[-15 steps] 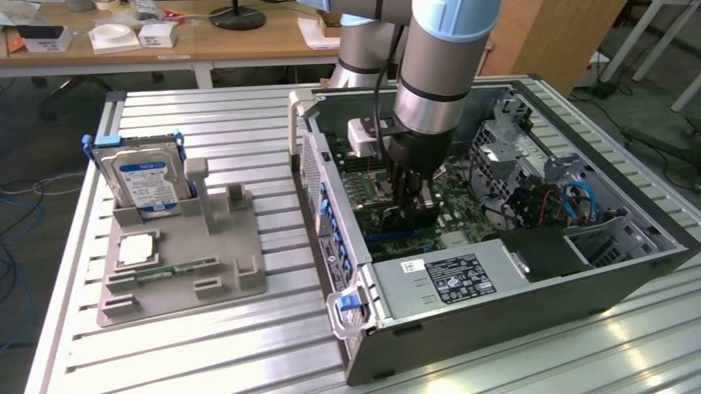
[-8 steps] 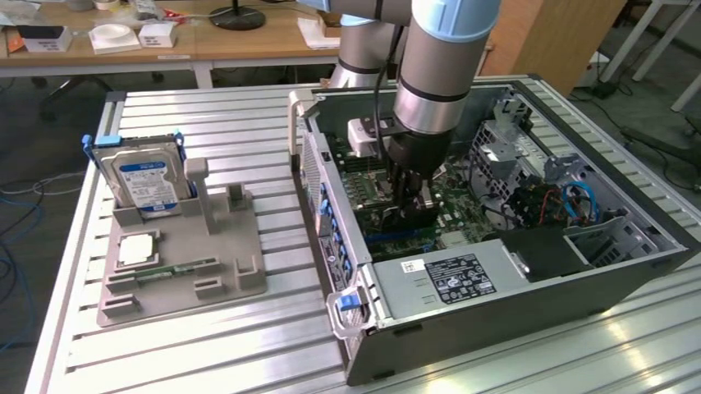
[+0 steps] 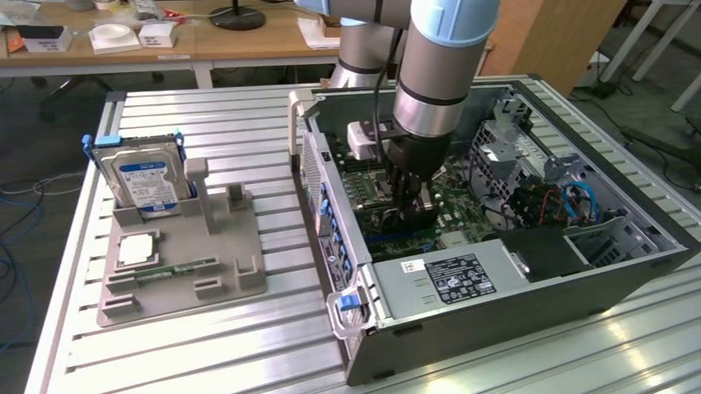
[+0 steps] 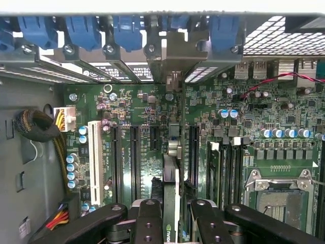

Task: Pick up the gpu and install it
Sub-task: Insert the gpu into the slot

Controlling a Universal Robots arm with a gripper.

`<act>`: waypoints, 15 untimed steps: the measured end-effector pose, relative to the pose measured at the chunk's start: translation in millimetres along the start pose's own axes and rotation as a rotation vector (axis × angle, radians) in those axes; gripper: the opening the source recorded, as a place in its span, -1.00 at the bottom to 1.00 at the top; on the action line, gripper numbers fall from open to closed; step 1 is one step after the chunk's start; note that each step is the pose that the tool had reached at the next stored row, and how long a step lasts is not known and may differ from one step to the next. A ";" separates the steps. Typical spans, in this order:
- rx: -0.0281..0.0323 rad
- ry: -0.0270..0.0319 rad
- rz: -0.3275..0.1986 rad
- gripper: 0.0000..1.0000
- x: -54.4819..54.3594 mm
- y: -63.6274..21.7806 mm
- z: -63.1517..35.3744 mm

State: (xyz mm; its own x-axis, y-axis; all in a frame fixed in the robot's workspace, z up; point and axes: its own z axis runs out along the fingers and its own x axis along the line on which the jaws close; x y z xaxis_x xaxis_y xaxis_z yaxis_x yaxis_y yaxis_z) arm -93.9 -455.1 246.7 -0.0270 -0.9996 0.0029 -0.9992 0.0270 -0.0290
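The gpu (image 4: 172, 152) is seen edge-on in the wrist view, a thin card standing upright over the green motherboard (image 4: 142, 127), its silver end bracket (image 4: 172, 56) up against the case's rear slot openings. My gripper (image 4: 172, 223) is shut on it, one black finger (image 4: 147, 218) on each side of the card. In the exterior view the gripper (image 3: 411, 201) reaches down inside the open computer case (image 3: 362, 328), with the dark gpu (image 3: 416, 220) just under it at the motherboard. Whether the card's edge sits in a slot I cannot tell.
Long black slots (image 4: 134, 162) and a white slot (image 4: 94, 157) flank the card. Blue latches (image 4: 81, 30) line the case's rear. The power supply (image 3: 449, 275) sits close by. On the exterior view's left, a grey fixture (image 3: 208, 246) holds a hard drive (image 3: 143, 176) and a memory stick (image 3: 170, 269).
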 end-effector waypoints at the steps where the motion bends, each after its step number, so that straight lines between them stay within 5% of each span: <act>1: -0.0001 0.0001 0.000 -0.47 0.0 0.0 0.3; 15: 0.0001 -0.0004 0.000 -0.47 -0.1 0.0 0.9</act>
State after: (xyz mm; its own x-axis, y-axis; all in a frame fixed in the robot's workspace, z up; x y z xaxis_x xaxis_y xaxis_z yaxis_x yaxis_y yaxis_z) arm -93.9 -455.1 245.8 -0.0271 -0.9996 0.0024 -0.9992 0.0270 -0.0292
